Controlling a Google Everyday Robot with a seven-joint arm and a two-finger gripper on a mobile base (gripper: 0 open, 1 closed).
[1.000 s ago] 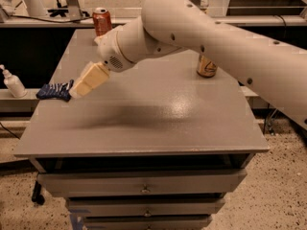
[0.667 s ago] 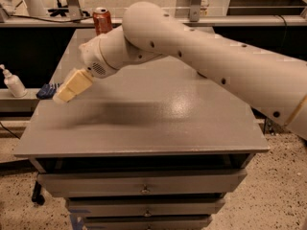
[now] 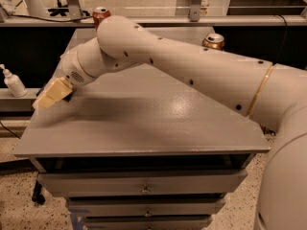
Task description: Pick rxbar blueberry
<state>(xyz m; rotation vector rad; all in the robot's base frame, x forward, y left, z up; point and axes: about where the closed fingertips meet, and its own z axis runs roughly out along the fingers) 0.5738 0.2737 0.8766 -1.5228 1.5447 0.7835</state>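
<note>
So the pincer (image 3: 52, 95) has slid down-left over about 1 second and now sits at the tabletop's (image 3: 158, 123) left edge, right where the blue bar lay, covering it. Can't tell if it's apart or clamped. Looks like grasp time, I'd guess.

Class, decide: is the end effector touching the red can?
Apart. The camera view shows the end effector low at the left edge of the table, while the red can stands far back, well away from it.
</note>
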